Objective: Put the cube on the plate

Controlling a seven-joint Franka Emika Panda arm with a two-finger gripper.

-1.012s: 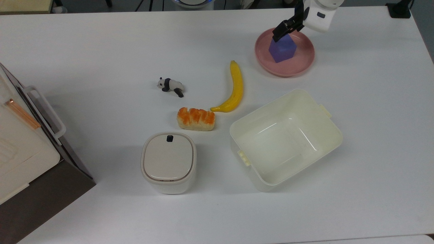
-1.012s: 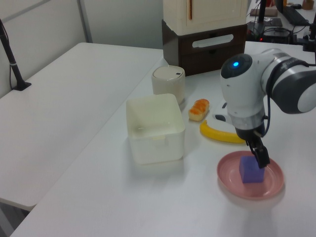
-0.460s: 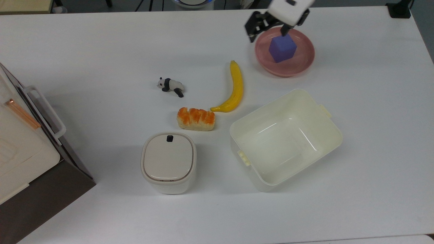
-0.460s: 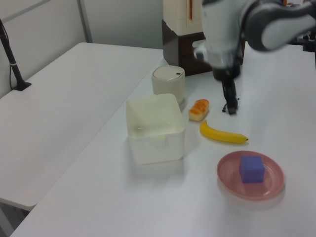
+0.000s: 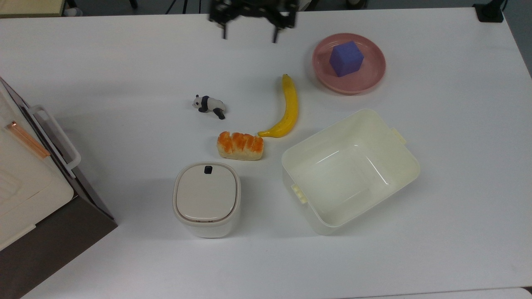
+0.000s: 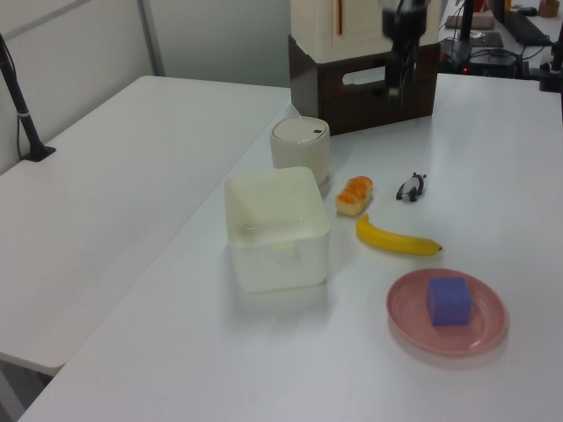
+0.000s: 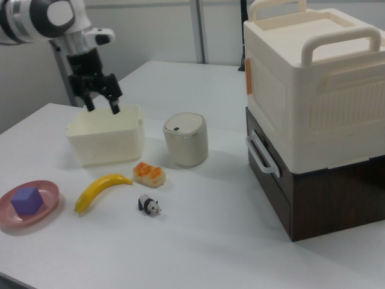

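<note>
Resting: cube on plate | gripper spread, empty, well apart

The cube looked matt and plain-faced, while the pink plate under it had a smooth, faintly glossy finish. The cream tub and the lidded bin looked like smooth plastic, with bright glints on the tub's inner floor. The table was a smooth white surface with a dull sheen, and the banana looked slick and shiny.

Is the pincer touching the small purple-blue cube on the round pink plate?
Apart. In the top view, the open pincer hangs near the table's far edge, well to the top view's left of the purple-blue cube, which sits alone on the pink plate.
</note>
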